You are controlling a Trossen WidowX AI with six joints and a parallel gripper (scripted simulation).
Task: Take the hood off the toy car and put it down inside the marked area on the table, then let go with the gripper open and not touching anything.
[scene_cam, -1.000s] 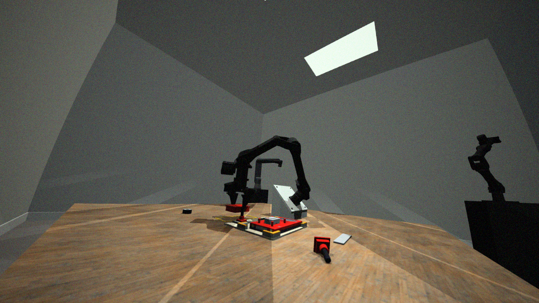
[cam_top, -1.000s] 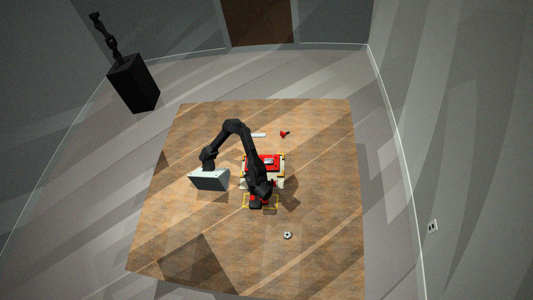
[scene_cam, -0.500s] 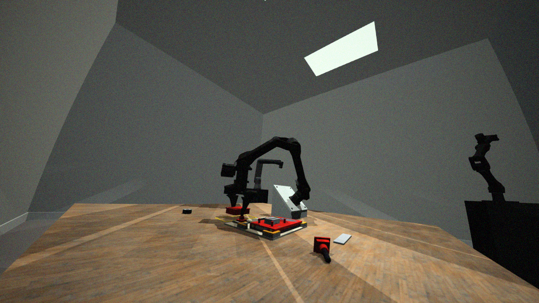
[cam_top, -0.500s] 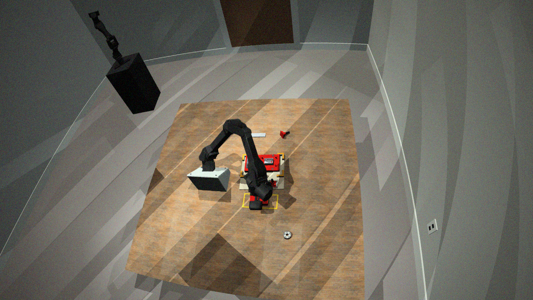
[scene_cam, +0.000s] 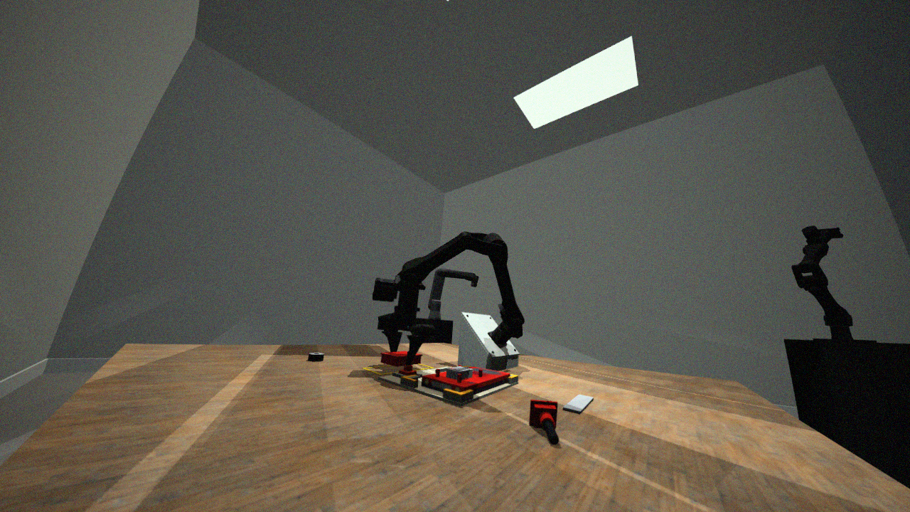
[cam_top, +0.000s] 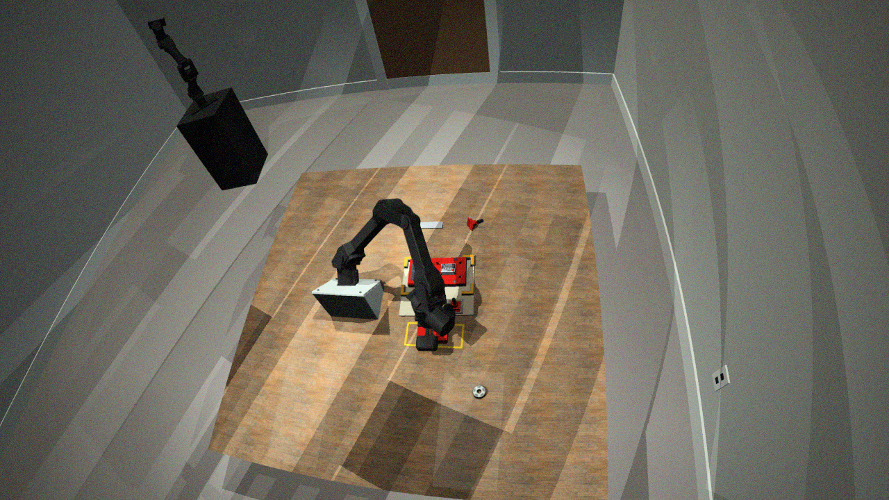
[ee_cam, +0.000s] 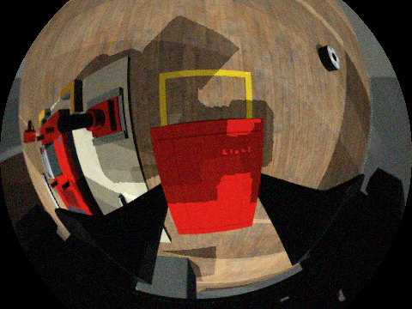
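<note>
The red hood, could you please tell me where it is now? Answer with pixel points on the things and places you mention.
In the top view, the hood (cam_top: 442, 339) (scene_cam: 401, 358) (ee_cam: 209, 172) is within the yellow outline (cam_top: 462, 335) (ee_cam: 248, 92), below the toy car (cam_top: 456, 279) (scene_cam: 490, 377) (ee_cam: 70, 172), gripped by the gripper (scene_cam: 402, 360) (ee_cam: 211, 182).

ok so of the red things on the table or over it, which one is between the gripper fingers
The hood: the plain red box-like piece with small lettering, clasped between the gripper's fingers by the yellow outline.
</note>
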